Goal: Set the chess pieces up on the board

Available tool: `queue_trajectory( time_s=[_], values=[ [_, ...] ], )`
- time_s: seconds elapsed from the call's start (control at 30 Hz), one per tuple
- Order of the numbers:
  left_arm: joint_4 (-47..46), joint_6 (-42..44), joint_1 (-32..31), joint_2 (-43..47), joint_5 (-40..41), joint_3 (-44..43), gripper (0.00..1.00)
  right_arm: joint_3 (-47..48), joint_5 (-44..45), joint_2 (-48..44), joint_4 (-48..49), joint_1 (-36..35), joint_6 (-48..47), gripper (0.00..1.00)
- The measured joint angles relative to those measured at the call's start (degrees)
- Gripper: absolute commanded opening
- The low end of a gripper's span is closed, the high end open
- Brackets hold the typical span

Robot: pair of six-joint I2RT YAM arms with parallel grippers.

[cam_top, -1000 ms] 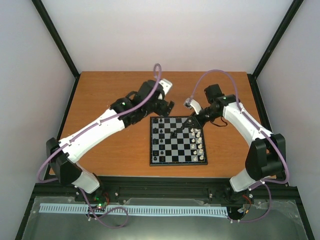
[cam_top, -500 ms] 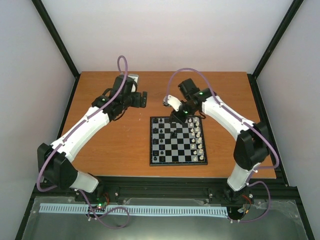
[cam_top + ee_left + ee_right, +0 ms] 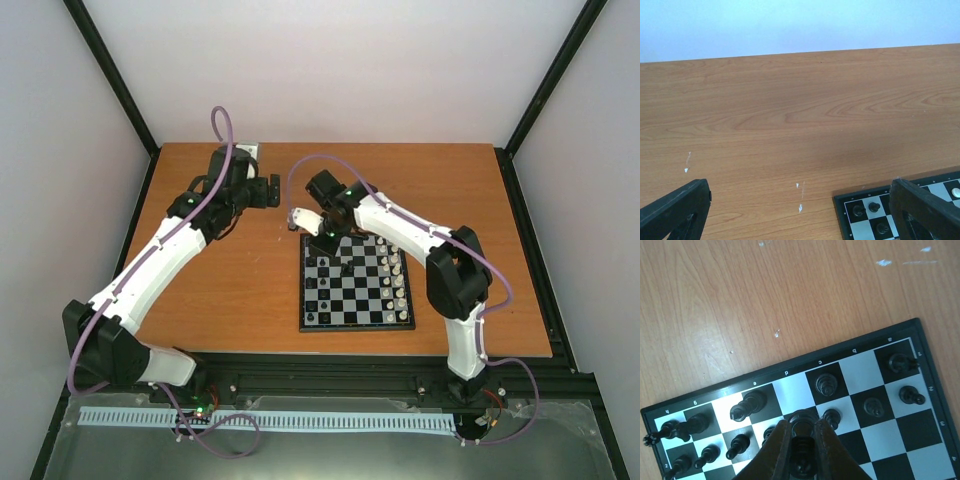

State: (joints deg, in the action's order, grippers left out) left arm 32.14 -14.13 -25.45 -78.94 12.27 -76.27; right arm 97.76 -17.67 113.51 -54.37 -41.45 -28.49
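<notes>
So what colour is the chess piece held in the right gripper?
Black. The chess piece sits pinched in the right gripper, clearest in the right wrist view.

Checkered black-grey board (image 3: 350, 305); black pieces (image 3: 826, 384), white pieces (image 3: 399, 285); orange-brown table (image 3: 790, 110).

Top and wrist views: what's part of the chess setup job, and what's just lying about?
Job: board; black pieces; white pieces; held black piece in the shut right gripper.
Lying about: white slotted strip at the near side; white specks on the tabletop.
</notes>
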Motion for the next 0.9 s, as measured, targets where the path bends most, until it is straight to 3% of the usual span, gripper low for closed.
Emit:
queue_trajectory(
  time_s=[0.9],
  values=[
    [-0.13, 0.00, 0.00, 0.26, 0.35, 0.04, 1.00, 0.13, 2.67, 8.79, -0.46, -2.69, -0.61, 0.04]
  ],
)
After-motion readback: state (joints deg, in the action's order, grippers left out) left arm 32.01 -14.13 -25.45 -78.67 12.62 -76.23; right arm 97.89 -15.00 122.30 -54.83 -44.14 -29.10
